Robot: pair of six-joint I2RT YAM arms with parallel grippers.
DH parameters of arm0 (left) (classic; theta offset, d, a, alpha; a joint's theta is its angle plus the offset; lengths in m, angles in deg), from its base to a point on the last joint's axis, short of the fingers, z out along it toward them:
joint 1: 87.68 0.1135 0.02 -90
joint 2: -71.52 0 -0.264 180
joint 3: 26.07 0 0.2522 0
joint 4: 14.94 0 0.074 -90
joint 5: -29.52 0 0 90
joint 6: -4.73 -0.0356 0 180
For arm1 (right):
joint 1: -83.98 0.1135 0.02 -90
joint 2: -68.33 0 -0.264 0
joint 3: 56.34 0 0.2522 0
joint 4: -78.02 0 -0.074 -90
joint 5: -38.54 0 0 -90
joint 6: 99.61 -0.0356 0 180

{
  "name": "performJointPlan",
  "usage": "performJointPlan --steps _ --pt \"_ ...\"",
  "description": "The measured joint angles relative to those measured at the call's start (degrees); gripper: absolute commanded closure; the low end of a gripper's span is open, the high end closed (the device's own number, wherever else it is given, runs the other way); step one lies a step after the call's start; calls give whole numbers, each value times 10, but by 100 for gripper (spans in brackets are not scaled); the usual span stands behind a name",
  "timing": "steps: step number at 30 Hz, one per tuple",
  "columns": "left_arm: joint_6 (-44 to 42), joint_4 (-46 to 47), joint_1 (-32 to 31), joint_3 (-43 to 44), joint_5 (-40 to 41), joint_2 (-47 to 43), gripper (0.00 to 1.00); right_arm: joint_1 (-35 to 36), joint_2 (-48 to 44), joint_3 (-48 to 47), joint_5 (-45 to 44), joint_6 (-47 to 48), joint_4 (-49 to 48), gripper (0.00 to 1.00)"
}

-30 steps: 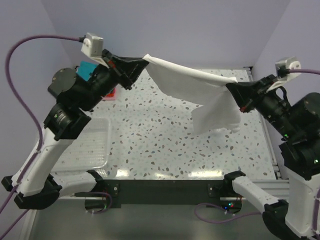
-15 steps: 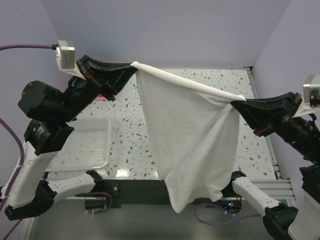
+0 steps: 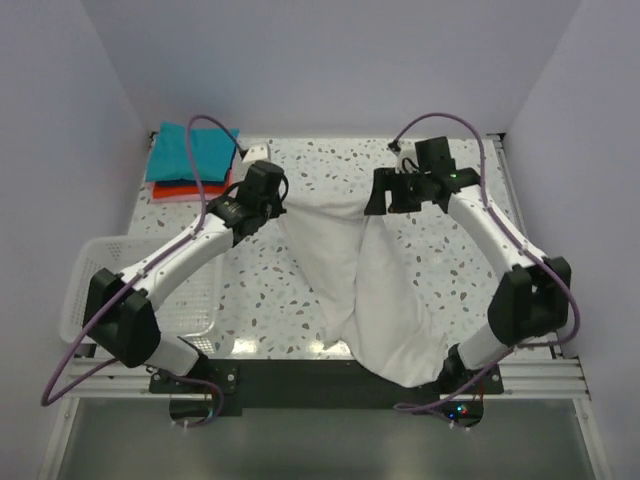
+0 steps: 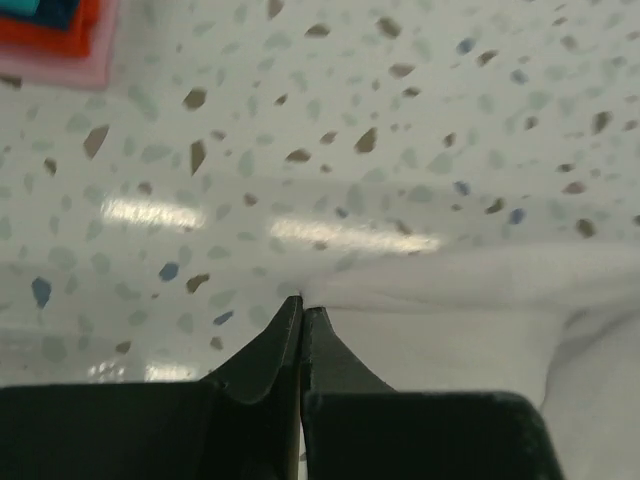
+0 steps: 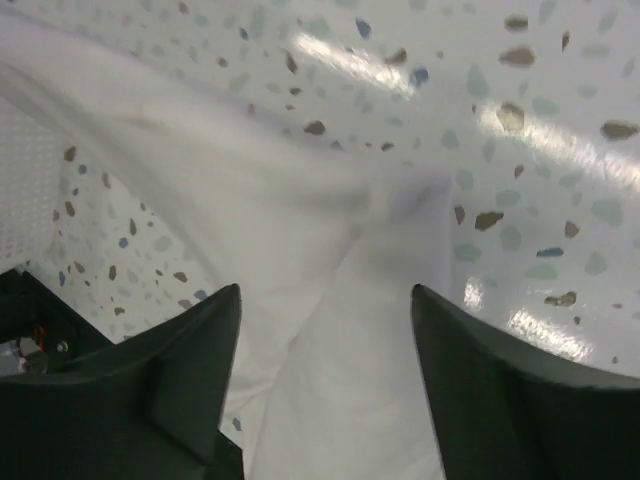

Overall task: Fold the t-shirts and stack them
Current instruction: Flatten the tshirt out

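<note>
The soft, rumpled white cloth t-shirt (image 3: 368, 300) is clamped by the left claw (image 4: 301, 304) and spread beneath the parted right claw (image 5: 325, 292).

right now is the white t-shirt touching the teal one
Apart. The top view shows bare speckled table between the white t-shirt and the folded teal t-shirt at the far left.

Wht tee (image 3: 385, 300); teal tee (image 3: 190, 150); red-orange tee (image 3: 185, 188); table (image 3: 250, 290) wht w/ speckles.
</note>
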Motion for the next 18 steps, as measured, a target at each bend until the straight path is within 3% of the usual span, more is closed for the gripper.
performJointPlan --steps 3,6,14,18 --pt "31 -44 21 -50 27 39 100 0 73 19 -20 9 7 1" --pt "56 -69 31 -68 50 45 100 0 59 50 -34 6 7 1" --pt "78 -63 49 -92 80 23 100 0 -237 244 -106 -75 -9 1" --pt "82 -63 49 -109 81 11 100 0 -317 321 -184 -129 34 1"
